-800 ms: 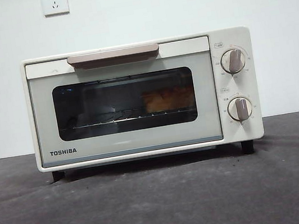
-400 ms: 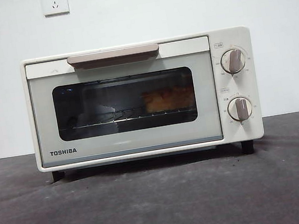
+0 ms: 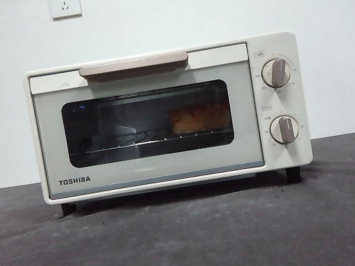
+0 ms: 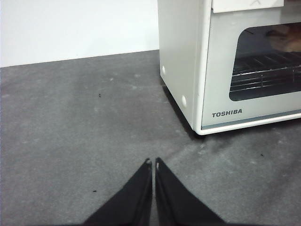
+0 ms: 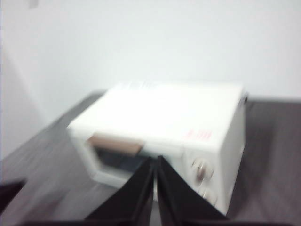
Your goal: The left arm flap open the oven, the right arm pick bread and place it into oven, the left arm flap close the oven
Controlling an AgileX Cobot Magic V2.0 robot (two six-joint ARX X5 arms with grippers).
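The cream-white TOSHIBA oven [image 3: 168,117] stands on the dark table with its door shut and the beige handle [image 3: 134,65] along the top. Behind the dark glass the golden bread [image 3: 199,117] lies on the wire rack, toward the right side. In the left wrist view the oven [image 4: 225,70] is ahead and off to one side, and my left gripper [image 4: 153,162] hangs shut and empty over bare table. My right gripper [image 5: 155,160] is shut and empty, high above and in front of the oven [image 5: 164,136]; that view is blurred. Neither arm shows in the front view.
Two beige knobs [image 3: 277,73] sit on the oven's right panel. A white wall with two sockets [image 3: 65,2] stands behind. Dark grey table surface [image 3: 194,238] stretches in front of the oven.
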